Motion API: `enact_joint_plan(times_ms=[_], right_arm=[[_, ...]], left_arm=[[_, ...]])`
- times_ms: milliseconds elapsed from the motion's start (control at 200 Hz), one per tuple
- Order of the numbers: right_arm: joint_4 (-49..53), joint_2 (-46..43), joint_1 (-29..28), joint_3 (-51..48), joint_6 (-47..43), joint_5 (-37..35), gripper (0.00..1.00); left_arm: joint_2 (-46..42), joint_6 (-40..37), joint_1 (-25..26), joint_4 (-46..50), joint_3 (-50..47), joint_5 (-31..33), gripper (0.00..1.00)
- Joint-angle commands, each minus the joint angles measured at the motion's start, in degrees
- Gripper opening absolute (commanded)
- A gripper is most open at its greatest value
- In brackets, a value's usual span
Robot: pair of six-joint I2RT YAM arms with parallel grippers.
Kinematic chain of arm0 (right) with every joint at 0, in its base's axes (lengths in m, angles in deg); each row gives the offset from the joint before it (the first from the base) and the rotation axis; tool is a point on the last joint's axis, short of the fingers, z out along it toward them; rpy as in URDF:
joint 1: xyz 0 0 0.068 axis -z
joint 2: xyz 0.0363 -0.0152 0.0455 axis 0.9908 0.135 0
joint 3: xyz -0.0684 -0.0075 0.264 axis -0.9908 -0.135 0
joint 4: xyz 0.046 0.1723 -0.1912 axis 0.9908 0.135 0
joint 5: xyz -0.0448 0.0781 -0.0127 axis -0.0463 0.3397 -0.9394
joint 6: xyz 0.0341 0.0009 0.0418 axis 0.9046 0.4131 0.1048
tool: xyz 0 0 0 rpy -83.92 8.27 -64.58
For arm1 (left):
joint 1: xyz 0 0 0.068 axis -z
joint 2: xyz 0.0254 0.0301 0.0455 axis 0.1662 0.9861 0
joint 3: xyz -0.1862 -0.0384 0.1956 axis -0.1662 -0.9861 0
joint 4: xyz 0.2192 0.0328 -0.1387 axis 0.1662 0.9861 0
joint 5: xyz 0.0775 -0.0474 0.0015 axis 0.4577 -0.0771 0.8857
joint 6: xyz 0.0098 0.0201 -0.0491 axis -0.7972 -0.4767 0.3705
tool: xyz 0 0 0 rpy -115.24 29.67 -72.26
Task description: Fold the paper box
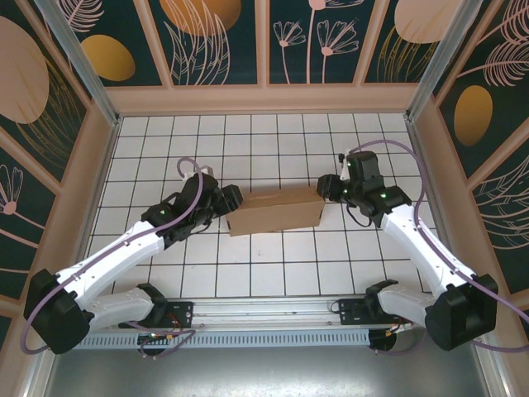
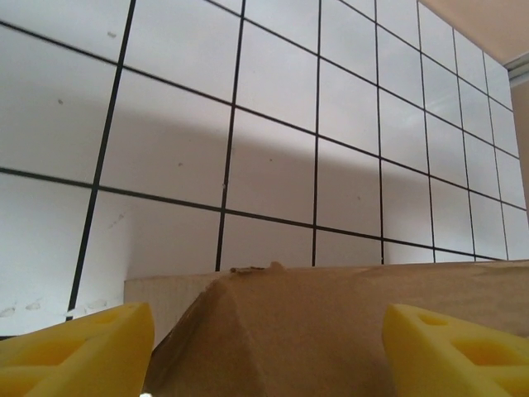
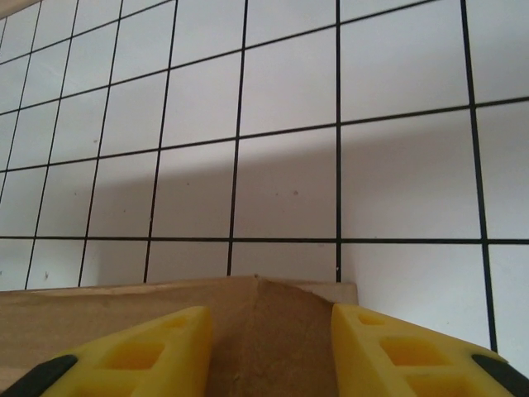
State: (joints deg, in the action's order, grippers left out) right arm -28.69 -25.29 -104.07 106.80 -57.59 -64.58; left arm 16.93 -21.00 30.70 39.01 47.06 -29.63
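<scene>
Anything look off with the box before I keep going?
Minor only: the paper box lies slightly askew to the tile grid, its right end farther from the arm bases. Its top edge shows a small ragged spot in the left wrist view. Otherwise intact.

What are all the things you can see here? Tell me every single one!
brown cardboard paper box: one, brown, middle of the table, between the two grippers.
white tiled table: one, white with black grid lines, under everything.
patterned walls: three sides, dark teal with gold and pink plant shapes, around the table.
metal rail: one, silver, along the near edge by the arm bases.
left arm: one, white and black, reaching in from the left.
right arm: one, white and black, reaching in from the right.
left gripper: one, yellow fingers wide apart, at the box's left end.
right gripper: one, yellow, cardboard between its fingers, at the box's right end.
</scene>
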Motion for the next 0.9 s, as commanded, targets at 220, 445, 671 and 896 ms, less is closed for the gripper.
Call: enact_joint_plan(times_ms=[220,445,671,896], right_arm=[[-4.9,-3.8,-0.5,-8.8,3.9,3.9,0.47],[-10.9,-0.1,-0.4,-10.2,6.4,14.5,0.45],[-19.2,1.7,-0.6,-11.6,13.6,30.6,0.43],[-19.3,0.8,-1.0,-8.5,15.9,31.0,0.41]], left_arm=[[-0.5,3.4,0.2,-7.5,-8.3,-3.2,0.73],[1.7,4.4,0.2,-17.7,-10.2,-7.4,0.71],[-0.8,5.8,0.2,-27.1,-11.9,-9.1,0.56],[-1.4,6.8,0.2,-31.7,-11.6,-8.7,0.5]])
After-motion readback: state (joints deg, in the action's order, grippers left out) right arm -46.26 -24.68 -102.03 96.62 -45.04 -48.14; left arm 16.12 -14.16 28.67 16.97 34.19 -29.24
